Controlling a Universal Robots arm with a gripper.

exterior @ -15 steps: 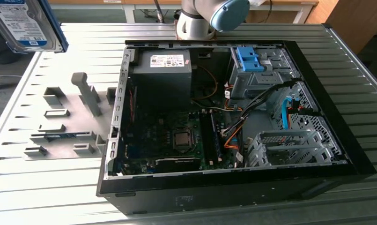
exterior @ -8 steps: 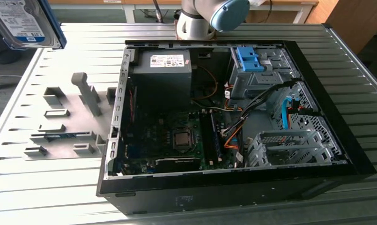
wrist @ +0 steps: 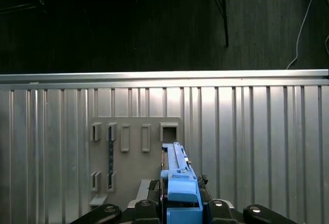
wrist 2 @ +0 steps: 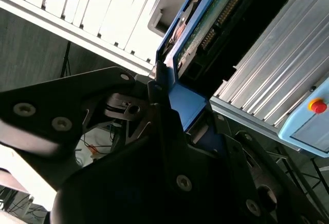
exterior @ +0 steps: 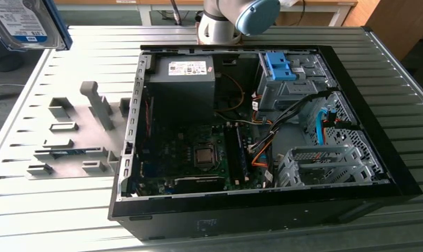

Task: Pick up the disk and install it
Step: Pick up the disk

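Gripper [wrist: 180,189] pinching the disk [exterior: 22,22] by its blue frame | step: carry, aloft | you must likely square it to the case [exterior: 267,220]

Silver disk [exterior: 22,21] with a white-and-blue label, framed by a blue plastic carrier, held aloft, tilted.

I see the disk [wrist: 177,175] edge-on in the end effector [wrist: 181,203], its blue carrier clamped btwn black fingers [wrist: 153,187] on both sides, over the ribbed metal desk [wrist: 257,131]. It overlaps a grey fixture plate [wrist: 134,152] w/ several slots, lying flat, set back from the desk edge. Past that edge: dark floor [wrist: 128,23], a couple of cables [wrist: 224,13].
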